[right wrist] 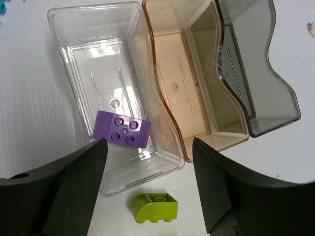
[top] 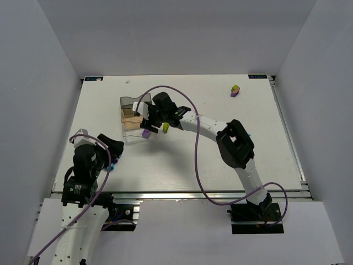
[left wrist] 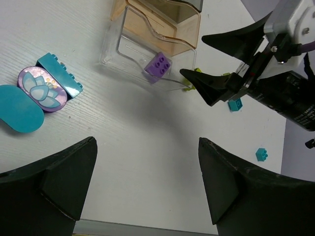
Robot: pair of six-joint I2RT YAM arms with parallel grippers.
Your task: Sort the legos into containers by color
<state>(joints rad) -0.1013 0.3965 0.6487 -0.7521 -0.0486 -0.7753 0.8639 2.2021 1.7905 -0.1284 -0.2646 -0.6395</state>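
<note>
Under the wide-open right gripper (right wrist: pixel 148 147): three bins (right wrist: pixel 178 73), one purple lego (right wrist: pixel 122 130) inside, one lime lego (right wrist: pixel 154 207) outside.

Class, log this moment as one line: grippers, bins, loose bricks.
left gripper: open, empty | right gripper: open over lime brick | clear bin: one purple brick | tan bin: empty

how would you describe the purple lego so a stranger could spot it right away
Find the row of three joined bins: smoky grey, tan, clear. In the clear end bin, the purple brick lies on the floor, studs up. It is the only brick inside any bin; the lime green brick lies just outside.
</note>
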